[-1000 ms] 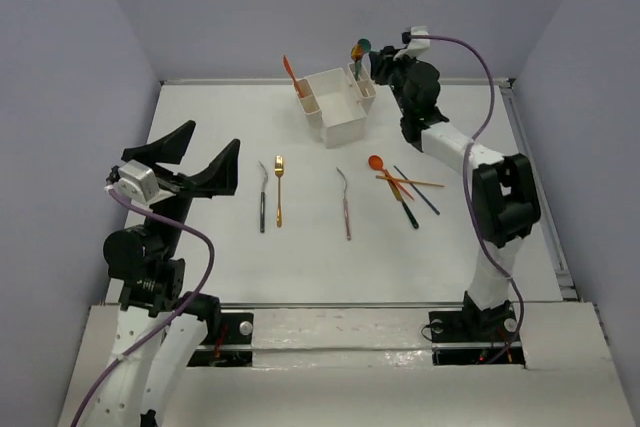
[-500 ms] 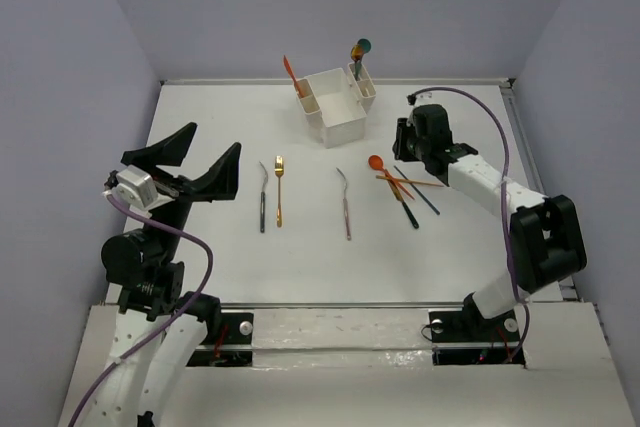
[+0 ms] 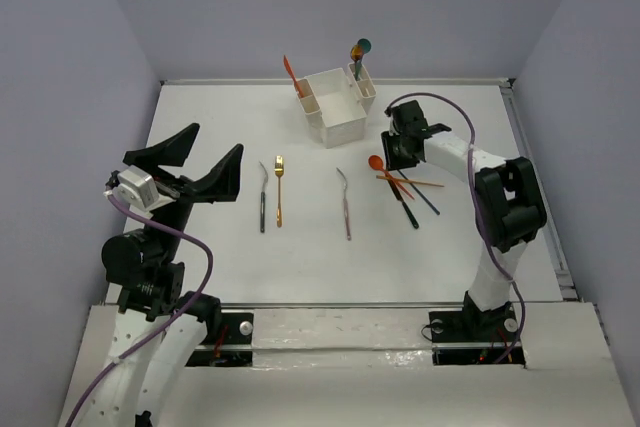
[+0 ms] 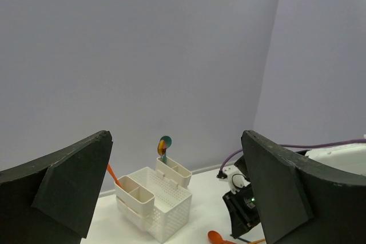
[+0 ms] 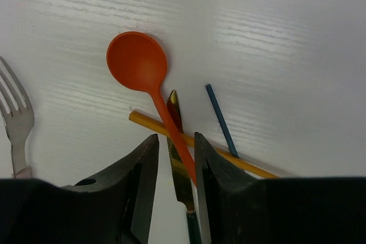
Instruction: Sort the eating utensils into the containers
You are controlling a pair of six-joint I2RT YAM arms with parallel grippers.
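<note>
Though tilted, orange utensil [image 3: 290,74] in box [image 3: 343,130]

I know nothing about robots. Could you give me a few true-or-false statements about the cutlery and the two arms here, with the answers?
1. The orange spoon lies on the table, outside the white box. True.
2. The left gripper holds the gold fork. False: it is open and empty, raised above the table, and the gold fork lies on the table.
3. The right gripper has a finger on each side of the orange spoon's handle. True.
4. The box's large square compartment is packed with cutlery. False: nothing shows in it; an orange utensil and a teal-headed utensil stand in the narrow side compartments.
</note>
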